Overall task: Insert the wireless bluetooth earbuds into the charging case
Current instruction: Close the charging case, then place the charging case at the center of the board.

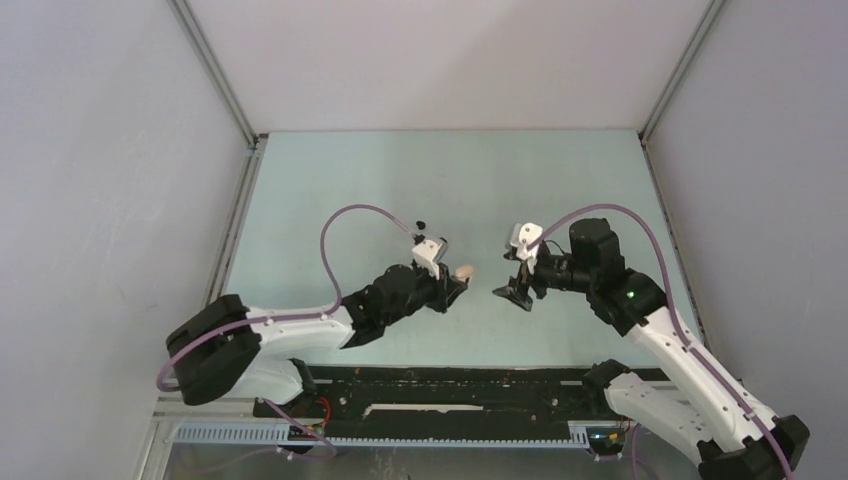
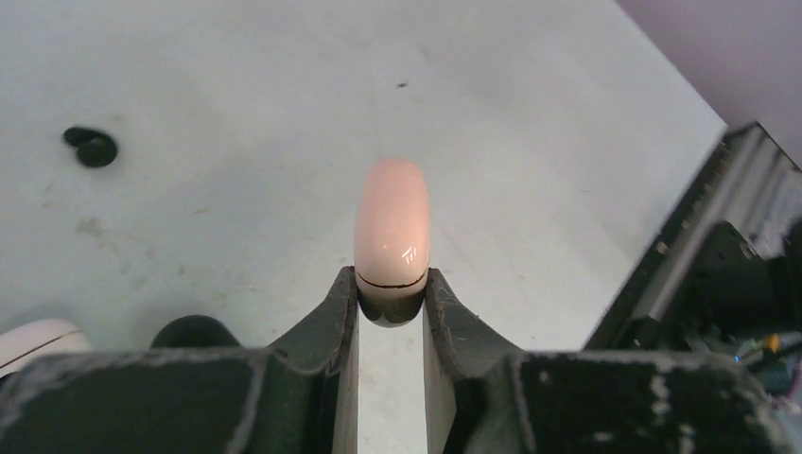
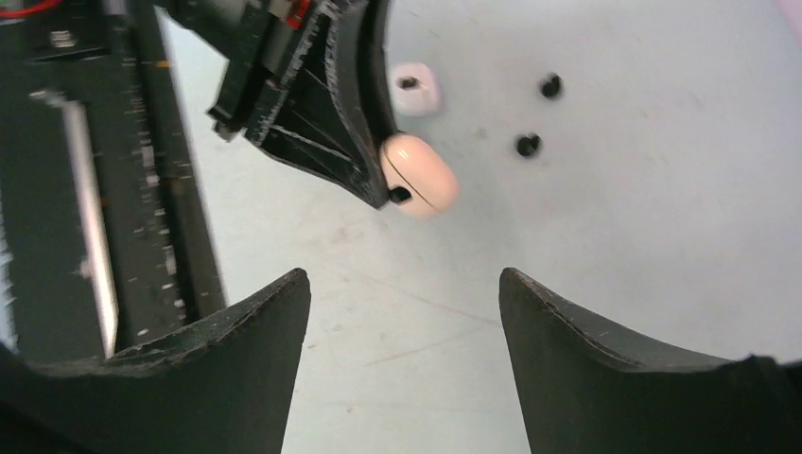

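Observation:
My left gripper (image 2: 392, 284) is shut on the end of a pale pink pebble-shaped charging case (image 2: 392, 227), whose lid seam looks closed. The case also shows in the top view (image 1: 463, 271) and the right wrist view (image 3: 421, 175). My right gripper (image 3: 405, 284) is open and empty, a short way to the right of the case (image 1: 510, 290). Two tiny black earbuds (image 3: 528, 145) (image 3: 550, 87) lie on the table beyond the case; one shows at the far left in the left wrist view (image 2: 92, 147). Pale earbuds are not in view.
A small white case (image 3: 414, 90) lies on the table by the left gripper; its edge shows in the left wrist view (image 2: 33, 340). A black rail (image 1: 450, 395) runs along the near table edge. Grey walls (image 1: 100, 200) enclose the pale green table (image 1: 330, 180).

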`<state>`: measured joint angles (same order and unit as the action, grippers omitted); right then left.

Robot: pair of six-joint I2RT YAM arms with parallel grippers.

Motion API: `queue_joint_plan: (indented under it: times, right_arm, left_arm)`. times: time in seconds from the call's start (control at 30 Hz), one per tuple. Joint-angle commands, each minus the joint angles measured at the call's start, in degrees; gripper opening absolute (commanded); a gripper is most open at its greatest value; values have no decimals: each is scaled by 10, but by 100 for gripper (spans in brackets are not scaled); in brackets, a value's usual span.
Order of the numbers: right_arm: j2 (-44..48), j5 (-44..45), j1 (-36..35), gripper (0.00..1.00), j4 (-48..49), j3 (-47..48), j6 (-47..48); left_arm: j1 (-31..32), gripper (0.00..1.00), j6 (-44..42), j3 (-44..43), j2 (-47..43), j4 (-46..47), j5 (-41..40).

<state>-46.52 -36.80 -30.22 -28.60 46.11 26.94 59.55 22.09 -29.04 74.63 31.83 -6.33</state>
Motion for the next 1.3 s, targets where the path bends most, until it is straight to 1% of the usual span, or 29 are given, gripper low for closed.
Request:
queue_joint_plan:
  times: [0.0,0.2,0.37,0.5,0.6,0.73,0.83,1.03,1.17,1.27]
  right_arm:
    - [-20,115,26,76,70,-3,-70]
    - [-26,168,73,76,89,-3,-99]
    - [-30,182,89,76,90,-3,-98]
    - [-30,182,97,76,96,-9,-97]
    - [-37,182,98,76,95,-9,-94]
    - [-43,182,98,76,94,-9,-92]
    - [-49,181,99,76,94,-9,-90]
    - [-59,183,99,76,91,-9,-85]
    - [-65,184,99,76,89,-9,-80]
    - [-71,185,101,76,89,-9,-78]
  left_arm:
    - [-47,0,95,-69,56,-46,14]
    - [-92,11,157,-218,197,-154,131]
    - [-101,20,186,-287,285,-159,182]
    - [-105,22,221,-334,351,-167,233]
    - [-108,22,243,-347,378,-167,242]
    - [-115,30,248,-340,382,-186,235]
    - [-121,35,238,-338,376,-221,227]
    - [-130,51,215,-327,359,-270,213]
    - [-134,53,205,-304,327,-280,188]
    - [-134,53,180,-289,280,-323,154]
